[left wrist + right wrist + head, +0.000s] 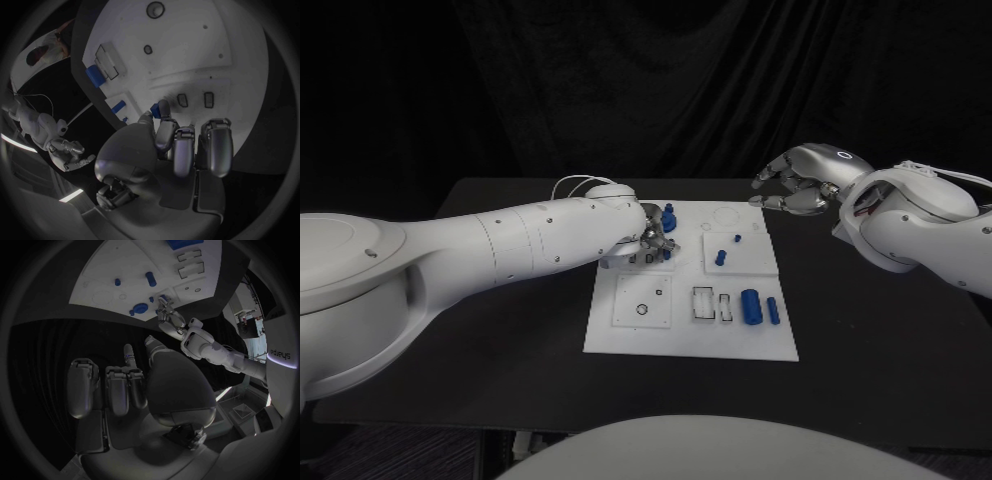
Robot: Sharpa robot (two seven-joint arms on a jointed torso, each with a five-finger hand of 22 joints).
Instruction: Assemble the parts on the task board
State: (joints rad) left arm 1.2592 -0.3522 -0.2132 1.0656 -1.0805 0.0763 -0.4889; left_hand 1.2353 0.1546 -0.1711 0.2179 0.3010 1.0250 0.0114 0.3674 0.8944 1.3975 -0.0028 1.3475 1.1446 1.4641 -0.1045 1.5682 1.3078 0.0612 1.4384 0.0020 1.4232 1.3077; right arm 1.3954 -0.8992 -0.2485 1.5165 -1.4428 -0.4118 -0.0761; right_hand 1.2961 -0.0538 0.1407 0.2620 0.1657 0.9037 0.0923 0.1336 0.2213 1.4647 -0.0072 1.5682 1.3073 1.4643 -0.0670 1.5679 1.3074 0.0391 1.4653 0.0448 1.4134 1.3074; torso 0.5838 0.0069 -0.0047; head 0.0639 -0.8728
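Reaching over the board's [620, 320] far left part, the left hand [651, 236] curls its fingers beside a blue peg [668, 218]; whether it grips anything cannot be told. The right hand [795, 183] hovers past the far right corner, fingers curled on nothing. More blue parts [751, 306] lie on the board.

My left arm [488, 245] reaches in across my front, its hand [651, 235] turned down with fingers [181, 150] curled close together. My right arm [920, 225] is bent and raised, its hand [798, 182] hanging with fingers [115, 387] loosely curled, gripping nothing.
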